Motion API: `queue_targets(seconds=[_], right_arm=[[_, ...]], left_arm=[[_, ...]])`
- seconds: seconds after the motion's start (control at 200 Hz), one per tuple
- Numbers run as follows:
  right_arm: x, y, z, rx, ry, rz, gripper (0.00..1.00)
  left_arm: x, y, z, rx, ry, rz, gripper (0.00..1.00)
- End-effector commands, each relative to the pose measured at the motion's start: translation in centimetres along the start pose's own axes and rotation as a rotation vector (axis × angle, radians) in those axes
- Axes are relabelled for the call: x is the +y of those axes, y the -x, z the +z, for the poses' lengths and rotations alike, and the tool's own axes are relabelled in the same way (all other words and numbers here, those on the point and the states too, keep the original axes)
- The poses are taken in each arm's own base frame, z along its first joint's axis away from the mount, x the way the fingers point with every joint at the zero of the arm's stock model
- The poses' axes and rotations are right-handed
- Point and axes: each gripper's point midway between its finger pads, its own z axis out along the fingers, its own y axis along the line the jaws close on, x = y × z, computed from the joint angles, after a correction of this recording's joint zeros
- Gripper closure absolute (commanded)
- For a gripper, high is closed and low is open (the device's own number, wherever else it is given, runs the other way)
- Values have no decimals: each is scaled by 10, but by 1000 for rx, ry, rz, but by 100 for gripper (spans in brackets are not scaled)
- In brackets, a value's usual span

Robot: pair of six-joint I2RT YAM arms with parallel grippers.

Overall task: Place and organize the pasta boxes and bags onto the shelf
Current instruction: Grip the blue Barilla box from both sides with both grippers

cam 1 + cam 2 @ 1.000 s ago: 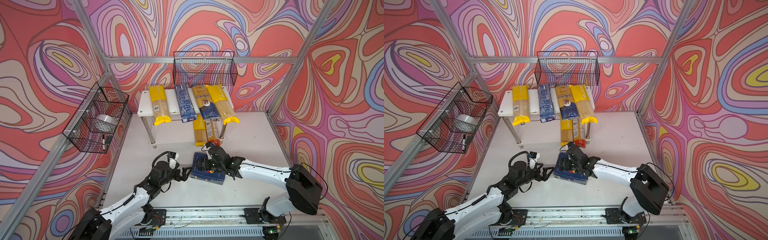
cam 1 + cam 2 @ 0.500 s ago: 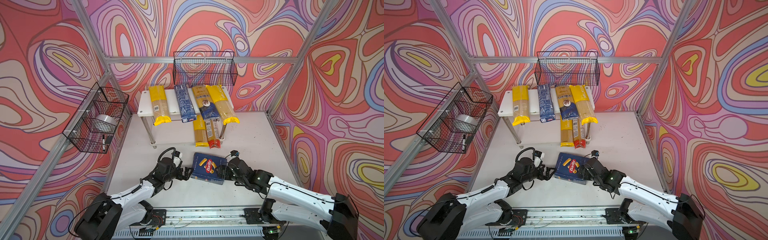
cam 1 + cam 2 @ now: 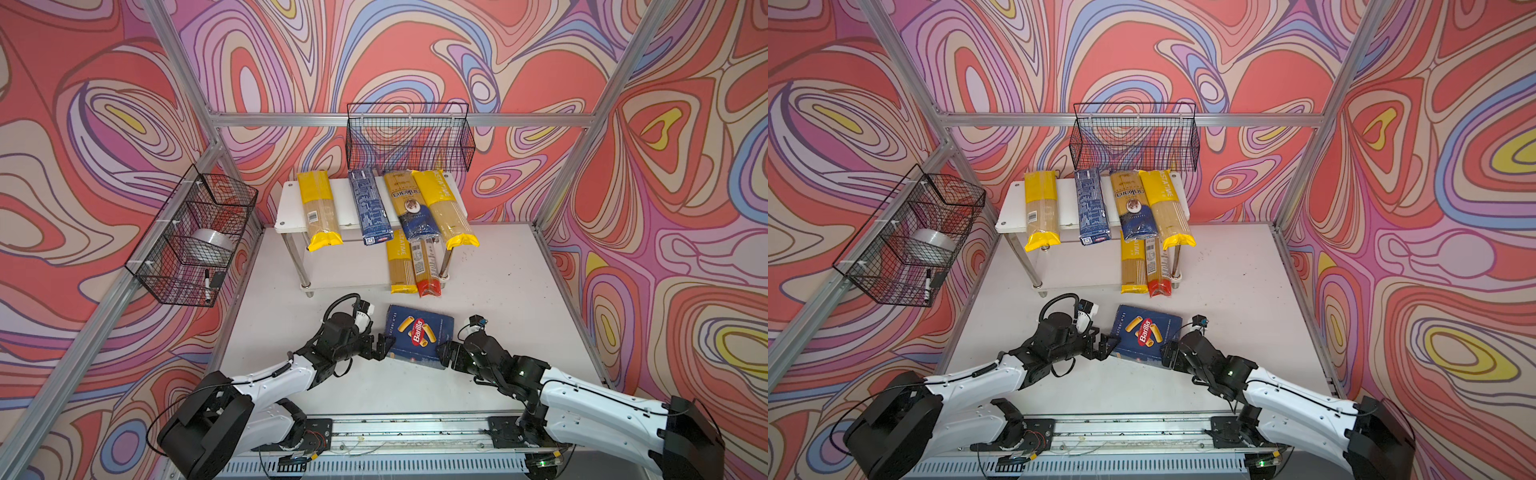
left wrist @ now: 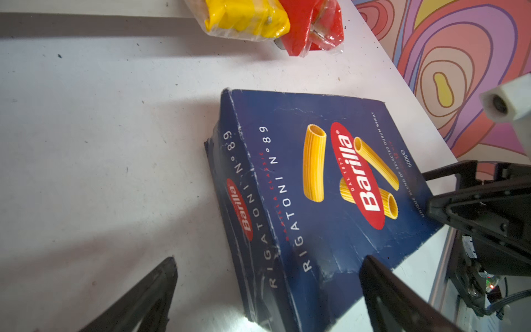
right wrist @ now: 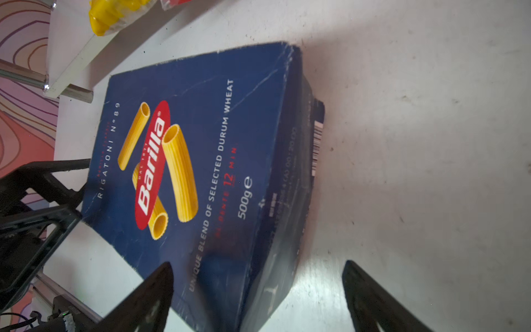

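The Barilla rigatoni box (image 4: 330, 201) lies flat on the white table (image 4: 100, 129), the left gripper (image 4: 270, 258) spread wide astride its near corner (yellow packet (image 4: 247, 20) and red-ended packet (image 4: 313, 26) side by side beyond it).

The left arm (image 3: 270, 380) and right arm (image 3: 590, 399) were cased in white shells with black joints. A black cable (image 3: 340, 301) was looped at the left wrist. Black triangular fingers (image 4: 138, 301) were fitted.

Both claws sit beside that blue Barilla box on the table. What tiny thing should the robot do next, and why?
Probably shut the right gripper on the Barilla box: it lies flat on the table, not yet on the shelf, and its near corner sits between that gripper's open jaws. The left gripper, also open, flanks the opposite edge.
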Motion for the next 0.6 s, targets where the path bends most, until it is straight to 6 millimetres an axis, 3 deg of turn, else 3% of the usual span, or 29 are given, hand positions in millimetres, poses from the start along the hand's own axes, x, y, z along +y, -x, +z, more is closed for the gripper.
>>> queue_targets(seconds=[0.0, 0.596], right_arm=[[22, 11, 2, -24, 58, -20, 4], [51, 10, 22, 40, 100, -81, 2]], left_arm=[[-9, 10, 5, -22, -23, 14, 0], [-48, 2, 14, 3, -118, 39, 0]])
